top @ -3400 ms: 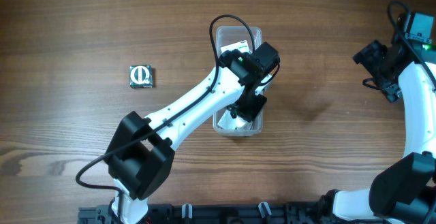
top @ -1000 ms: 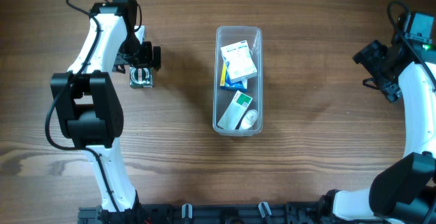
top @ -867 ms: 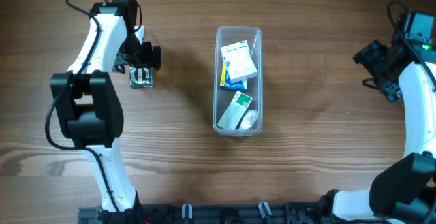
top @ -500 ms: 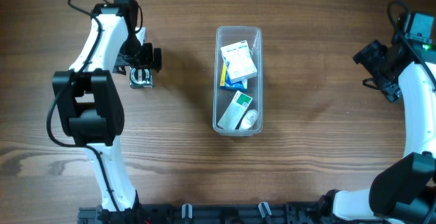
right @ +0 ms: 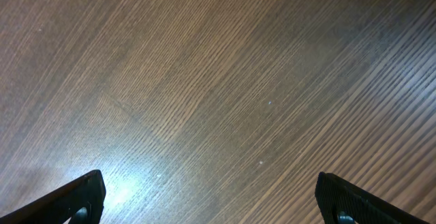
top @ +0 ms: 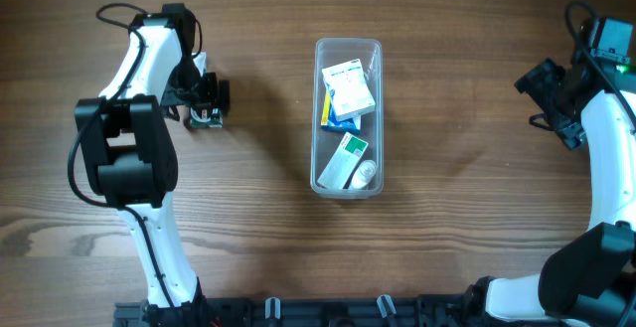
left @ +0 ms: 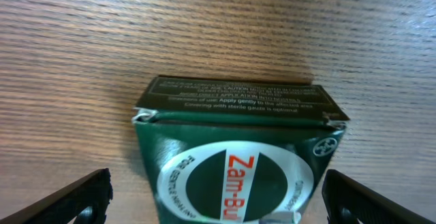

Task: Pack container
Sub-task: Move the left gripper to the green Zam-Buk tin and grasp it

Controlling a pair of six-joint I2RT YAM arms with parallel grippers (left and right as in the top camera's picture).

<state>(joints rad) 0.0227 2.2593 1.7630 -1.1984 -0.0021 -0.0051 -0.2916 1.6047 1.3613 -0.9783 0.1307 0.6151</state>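
Left wrist view: left gripper (left: pixel 218 203) spread wide, green box (left: pixel 235 149) between its fingers, ungripped; other items (top: pixel 348 88) lie packed in the container (top: pixel 317 118); right gripper (right: pixel 214 203) spread, idle.

Overhead looks straight down; left wrist, close up, apparently shares its green box (left: pixel 235 159).

A dark green box (left: pixel 235 142) marked "Zam-Bu" lies on the wooden table (left: pixel 204 26). The left gripper (left: pixel 221 200) straddles it, with its fingertips (left: pixel 85 195) spread wide, clear of both sides.
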